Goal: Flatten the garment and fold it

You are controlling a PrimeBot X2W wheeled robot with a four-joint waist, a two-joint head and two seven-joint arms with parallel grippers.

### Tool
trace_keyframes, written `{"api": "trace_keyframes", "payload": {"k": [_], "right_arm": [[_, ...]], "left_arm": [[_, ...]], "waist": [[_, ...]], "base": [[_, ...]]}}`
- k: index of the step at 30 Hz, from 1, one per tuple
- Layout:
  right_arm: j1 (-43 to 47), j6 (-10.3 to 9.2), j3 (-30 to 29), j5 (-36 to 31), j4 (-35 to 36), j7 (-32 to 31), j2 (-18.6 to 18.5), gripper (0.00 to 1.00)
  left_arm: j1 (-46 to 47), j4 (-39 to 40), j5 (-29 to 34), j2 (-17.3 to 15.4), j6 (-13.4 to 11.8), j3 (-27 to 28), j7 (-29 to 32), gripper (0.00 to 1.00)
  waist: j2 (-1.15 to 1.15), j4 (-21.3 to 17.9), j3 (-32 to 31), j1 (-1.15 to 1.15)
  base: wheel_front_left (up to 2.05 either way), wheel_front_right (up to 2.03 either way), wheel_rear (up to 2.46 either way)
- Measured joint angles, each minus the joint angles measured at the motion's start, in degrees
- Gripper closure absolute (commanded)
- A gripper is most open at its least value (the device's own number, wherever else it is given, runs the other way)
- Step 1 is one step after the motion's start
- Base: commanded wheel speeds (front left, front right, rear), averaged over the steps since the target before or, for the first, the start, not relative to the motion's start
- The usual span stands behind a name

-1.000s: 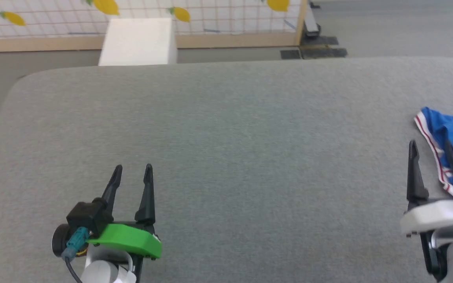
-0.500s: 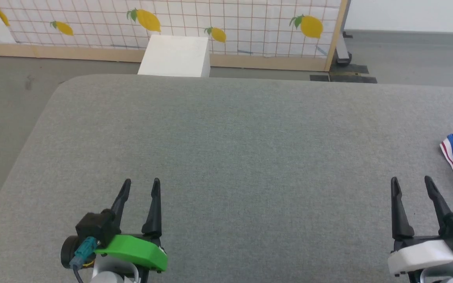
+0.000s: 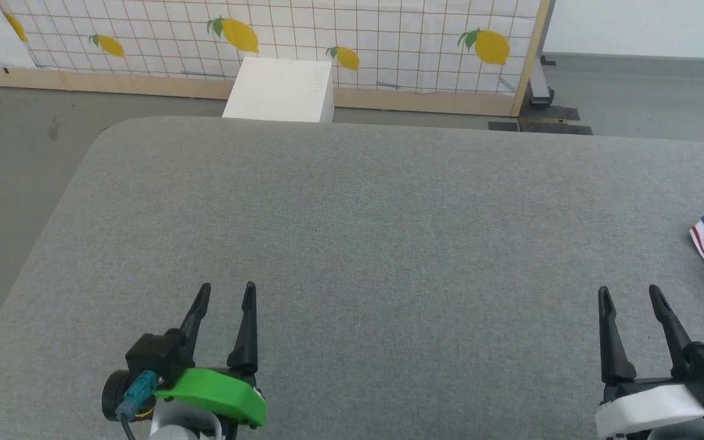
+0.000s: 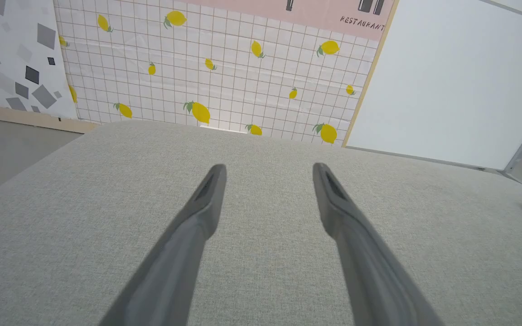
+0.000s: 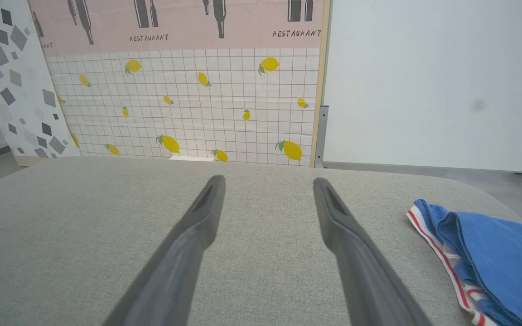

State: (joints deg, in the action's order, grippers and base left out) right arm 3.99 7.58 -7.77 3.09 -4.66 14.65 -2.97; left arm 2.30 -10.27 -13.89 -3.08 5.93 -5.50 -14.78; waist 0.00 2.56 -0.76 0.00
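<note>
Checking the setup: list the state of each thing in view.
Grey fabric-covered pad: flat, carrying the T-shirt at its right side.
Royal-blue jersey T-shirt with red-and-white striped trim: folded into a fairly flat bundle.
Left gripper: fingers open, empty.
Right gripper: fingers open, empty, apart from the T-shirt.

The left gripper (image 3: 227, 286) sits at the lower left of the head view, its two long dark fingers (image 3: 243, 330) pointing up the view and spread well apart, gripping nothing. A green cover (image 3: 217, 397) caps its wrist, with a black camera (image 3: 153, 357) just beside it. The right gripper (image 3: 627, 288) sits at the lower right, about level with the left, its fingers likewise spread and free, rising from a white cover (image 3: 651, 409). In each wrist view the finger pair stands parted
</note>
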Motion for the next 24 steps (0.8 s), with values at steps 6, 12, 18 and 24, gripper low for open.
{"api": "trace_keyframes", "payload": {"k": [6, 12, 18, 24], "right_arm": [[0.41, 0.0, 0.13, 0.51, 0.07, 0.0, 0.0, 0.0], [0.41, 0.0, 0.37, 0.89, 0.05, 0.0, -0.01, 0.0], [0.41, 0.0, 0.47, 1.34, -0.07, -0.01, -0.01, 1.0], [0.41, 0.0, 0.45, 1.34, -0.08, -0.02, -0.02, 1.0]], "left_arm": [[-0.05, -0.1, -0.09, 0.01, -0.02, -0.05, 0.0, 0.0], [-0.05, -0.27, -0.24, 0.01, -0.02, -0.08, -0.01, 0.0], [-0.03, -0.38, -0.24, 0.01, -0.01, -0.13, 0.07, 1.0], [-0.03, -0.38, -0.24, 0.01, -0.01, -0.15, 0.07, 1.0]], "waist": [[0.0, 0.09, 0.11, 0.0], [0.0, 0.1, 0.32, 0.0], [0.0, 0.14, 0.31, 0.0], [0.0, 0.13, 0.32, 0.0]], "base": [[0.0, 0.0, 0.0], [0.0, 0.0, 0.0], [0.0, 0.0, 0.0], [0.0, 0.0, 0.0]]}}
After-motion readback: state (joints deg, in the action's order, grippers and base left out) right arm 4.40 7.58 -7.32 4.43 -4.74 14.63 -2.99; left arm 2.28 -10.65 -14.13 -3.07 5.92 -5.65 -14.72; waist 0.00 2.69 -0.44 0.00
